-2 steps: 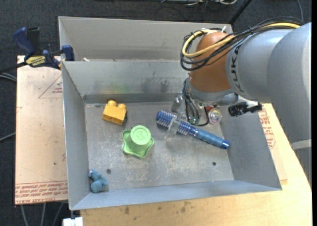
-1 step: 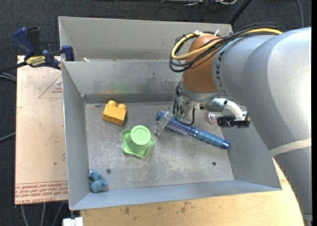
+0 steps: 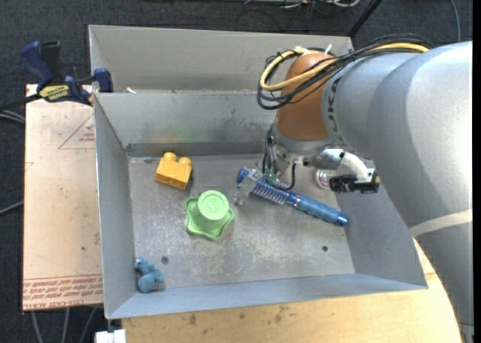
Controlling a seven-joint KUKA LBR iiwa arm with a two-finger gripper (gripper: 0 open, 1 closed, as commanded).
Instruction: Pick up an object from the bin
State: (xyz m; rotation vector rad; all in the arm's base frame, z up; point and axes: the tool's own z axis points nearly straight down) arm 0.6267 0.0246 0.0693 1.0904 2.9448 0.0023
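Note:
My gripper (image 3: 276,174) hangs low over the middle-right of the bin floor, right above the bristle end of a blue brush (image 3: 294,200) that lies slanted down to the right. Its fingertips sit close to the brush head, partly hidden by the wrist. A green cup-like toy (image 3: 208,213) stands to the left of the brush. Farther left lies a yellow building block (image 3: 173,170).
A small blue-grey lump (image 3: 148,277) rests in the front left corner of the bin. A white and black fitting on the arm juts out to the right of the gripper. The arm covers the bin's right side.

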